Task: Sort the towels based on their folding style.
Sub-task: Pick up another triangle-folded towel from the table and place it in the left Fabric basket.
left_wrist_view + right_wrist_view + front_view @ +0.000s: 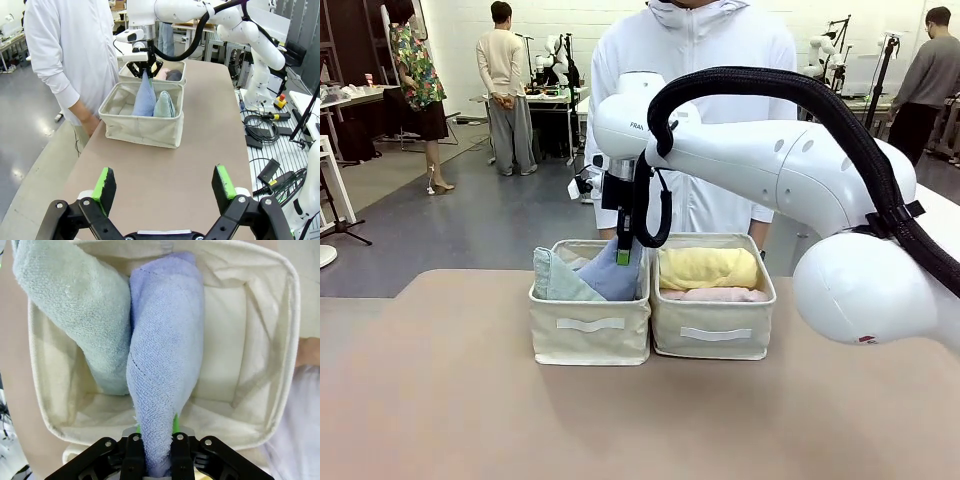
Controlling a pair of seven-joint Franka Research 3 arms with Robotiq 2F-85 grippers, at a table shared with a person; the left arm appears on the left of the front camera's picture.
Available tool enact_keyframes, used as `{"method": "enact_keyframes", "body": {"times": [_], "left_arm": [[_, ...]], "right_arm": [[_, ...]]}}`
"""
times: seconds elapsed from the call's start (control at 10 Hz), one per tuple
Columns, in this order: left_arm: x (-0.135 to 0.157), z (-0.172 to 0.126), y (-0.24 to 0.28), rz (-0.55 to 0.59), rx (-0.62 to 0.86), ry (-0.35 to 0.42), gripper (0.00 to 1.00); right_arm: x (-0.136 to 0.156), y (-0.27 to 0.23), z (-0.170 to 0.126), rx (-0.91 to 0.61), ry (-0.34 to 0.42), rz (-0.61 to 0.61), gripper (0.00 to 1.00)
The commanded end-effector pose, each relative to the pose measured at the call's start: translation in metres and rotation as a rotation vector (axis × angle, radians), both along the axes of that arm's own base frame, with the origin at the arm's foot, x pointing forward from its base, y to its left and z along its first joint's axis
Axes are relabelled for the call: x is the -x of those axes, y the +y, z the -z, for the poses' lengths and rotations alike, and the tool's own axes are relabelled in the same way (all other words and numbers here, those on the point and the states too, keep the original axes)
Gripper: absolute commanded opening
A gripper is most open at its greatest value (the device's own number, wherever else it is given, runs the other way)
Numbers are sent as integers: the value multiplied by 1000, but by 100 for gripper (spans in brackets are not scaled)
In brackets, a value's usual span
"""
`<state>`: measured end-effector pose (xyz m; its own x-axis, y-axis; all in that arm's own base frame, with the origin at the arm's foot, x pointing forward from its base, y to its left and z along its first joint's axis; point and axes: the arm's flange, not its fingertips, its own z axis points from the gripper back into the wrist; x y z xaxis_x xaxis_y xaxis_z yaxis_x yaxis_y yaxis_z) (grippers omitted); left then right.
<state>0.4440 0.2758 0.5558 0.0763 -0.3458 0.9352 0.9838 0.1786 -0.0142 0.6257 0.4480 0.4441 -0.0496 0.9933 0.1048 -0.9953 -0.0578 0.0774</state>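
Two bins sit side by side on the worktop (440, 400), and the sorting looks almost finished. The right bin (712, 335) holds rolled towels: a yellow roll (708, 267) on top and a pink roll (718, 294) under it, with a dark roll (174, 75) glimpsed from the left wrist. The left bin (590, 335) takes the cones: the green cone (558, 280) is already in, and the blue cone (612, 275) is being set beside it, touching it. No towel lies on the worktop, so release seems the only step left.

The right gripper (623, 257) has its fingers clenched on the blue cone's narrow tip. The cone lies aslant, tip up, wide end down in the bin. The left gripper (165, 186) hangs released over bare worktop, well apart from the bins.
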Motion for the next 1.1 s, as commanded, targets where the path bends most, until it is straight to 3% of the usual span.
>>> {"method": "enact_keyframes", "body": {"times": [0.0,0.4,0.9,1.0], "left_arm": [[3,-1,-1,-2,-13,4,100],[3,-1,-1,-2,-13,4,100],[3,-1,-1,-2,-13,4,100],[3,-1,-1,-2,-13,4,100]], "right_arm": [[-26,24,-6,-8,13,-26,18],[-27,25,3,7,24,-37,18],[-26,26,3,14,30,-40,65],[-27,26,3,17,30,-36,62]]}}
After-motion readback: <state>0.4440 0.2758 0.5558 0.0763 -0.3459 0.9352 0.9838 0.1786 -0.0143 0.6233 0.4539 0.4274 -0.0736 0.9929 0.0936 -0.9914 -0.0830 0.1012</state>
